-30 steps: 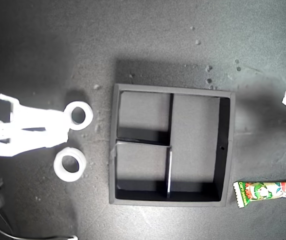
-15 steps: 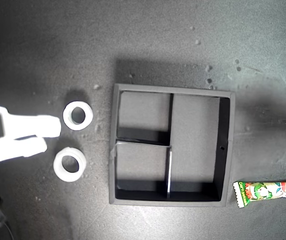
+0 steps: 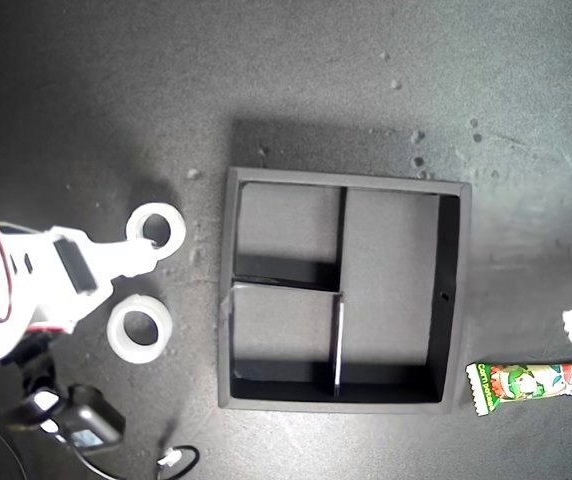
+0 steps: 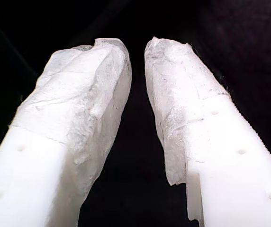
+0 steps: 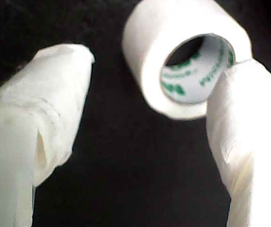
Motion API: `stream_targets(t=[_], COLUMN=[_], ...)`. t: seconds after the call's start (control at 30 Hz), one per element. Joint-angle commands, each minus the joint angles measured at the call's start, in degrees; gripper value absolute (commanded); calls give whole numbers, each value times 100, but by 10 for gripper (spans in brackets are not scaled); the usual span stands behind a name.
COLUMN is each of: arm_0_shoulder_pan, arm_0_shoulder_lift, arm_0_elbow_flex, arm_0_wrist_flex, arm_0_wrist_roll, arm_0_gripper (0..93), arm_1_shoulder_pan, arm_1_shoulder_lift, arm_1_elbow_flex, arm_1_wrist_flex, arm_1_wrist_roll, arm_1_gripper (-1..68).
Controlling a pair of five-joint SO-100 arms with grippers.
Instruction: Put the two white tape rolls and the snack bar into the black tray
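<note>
Second pincer (image 5: 149, 118) is wide open with one white tape roll (image 5: 185, 56) at its tips. One wrapped finger (image 5: 249, 137) sits against the roll's rim at the bore; the other finger is well clear on the opposite side. Nothing is gripped yet.

In the exterior view that arm comes in from the view's left, its tip at the upper tape roll (image 3: 156, 230). The second roll (image 3: 140, 329) lies just below it, apart and untouched. Both are on the tabletop (image 3: 296, 90), just beside the black tray (image 3: 450, 300) on its left in that view. All three tray compartments look empty.

First pincer (image 4: 138, 66) has a narrow gap between its fingers, holding nothing, with only dark tabletop behind it. It is probably the white bit at the exterior view's right edge, above the snack bar (image 3: 538, 380), which lies near the tray's lower right corner in that view.

Step in hand, as I judge it, is grasping the upper roll. To do it well:
- get one finger into the bore and the other outside the wall, or straddle the full width
- centre it before closing, because an off-centre squeeze will likely roll or flick it
- lift straight and clear the tray wall before moving across
- watch the neighbouring roll on approach
</note>
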Motion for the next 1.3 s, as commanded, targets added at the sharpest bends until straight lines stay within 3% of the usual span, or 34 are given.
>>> stream_targets(t=[0.0,0.17,0.73,0.8,0.93,1.03,1.13,1.27], arm_0_shoulder_pan=[-62,-132,-571,-756,-1125,-1195,-1107,-1107], arm_0_shoulder_lift=[-97,-598,-1547,-1573,-1617,-1995,-2417,-2487], arm_0_elbow_flex=[-35,-62,-70,79,580,475,185,114], arm_0_wrist_flex=[-220,-396,-677,-958,-1828,-1951,-1828,-1819], arm_0_wrist_roll=[97,53,-62,-141,-132,-62,-88,-132], arm_0_gripper=[190,188,186,158,126,139,145,66], arm_1_shoulder_pan=[-404,-888,-1617,-1872,-2259,-2479,-2681,-2918], arm_1_shoulder_lift=[-26,-44,-53,-53,-53,-53,-62,-237], arm_1_elbow_flex=[334,510,1600,1811,2417,2663,2663,2716], arm_1_wrist_flex=[-123,-290,-1028,-1151,-1898,-2224,-2294,-2408], arm_1_wrist_roll=[835,1310,2496,2900,3639,4017,4236,4553], arm_1_gripper=[23,10,0,34,220,326,350,367])
